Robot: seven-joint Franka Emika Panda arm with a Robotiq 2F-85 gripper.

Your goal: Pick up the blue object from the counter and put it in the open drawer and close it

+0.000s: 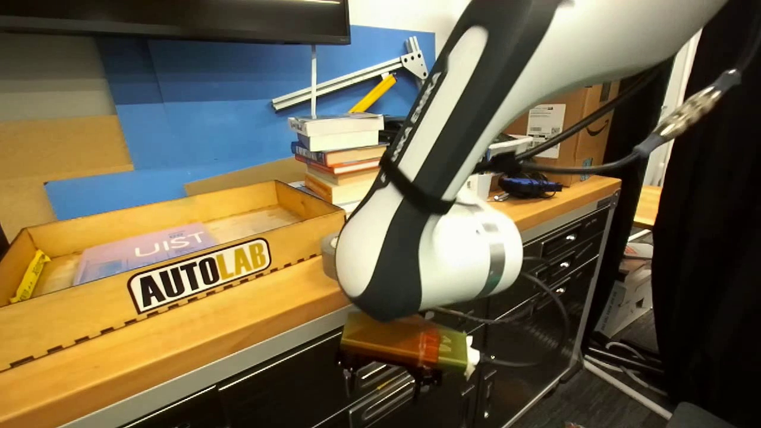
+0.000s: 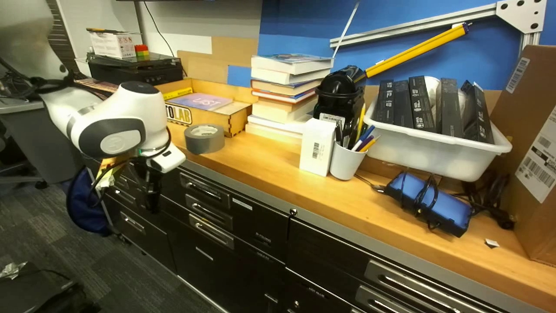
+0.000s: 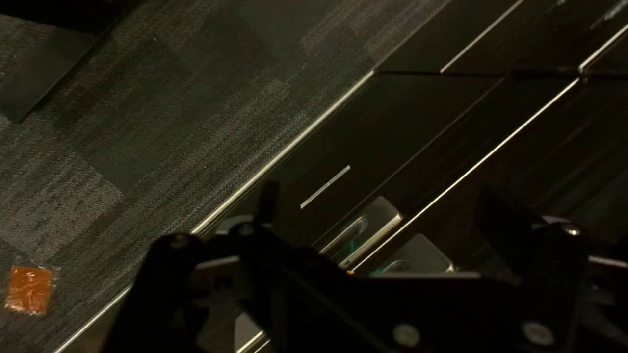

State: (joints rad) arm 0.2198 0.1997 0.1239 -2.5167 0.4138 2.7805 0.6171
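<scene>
The light-blue block does not show in any view; it is hidden or out of view. The wooden counter runs along the wall in both exterior views [image 1: 178, 359] [image 2: 260, 161]. No open drawer shows; the dark drawer fronts with metal handles under the counter look shut. My gripper hangs in front of these drawer fronts, below the counter's top, in both exterior views [image 1: 387, 380] [image 2: 153, 198]. In the wrist view, the gripper [image 3: 379, 196] has its two fingers wide apart with nothing between them. It points down past drawer handles [image 3: 378, 215] toward the carpet.
On the counter stand a wooden AUTOLAB tray [image 1: 309, 238], a grey tape roll [image 2: 204, 145], stacked books [image 2: 282, 102], a white box [image 2: 316, 148], a pen cup [image 2: 346, 163], a white bin [image 2: 434, 150] and a blue cable-wrapped device [image 2: 428, 202]. An orange packet [image 3: 29, 289] lies on the floor.
</scene>
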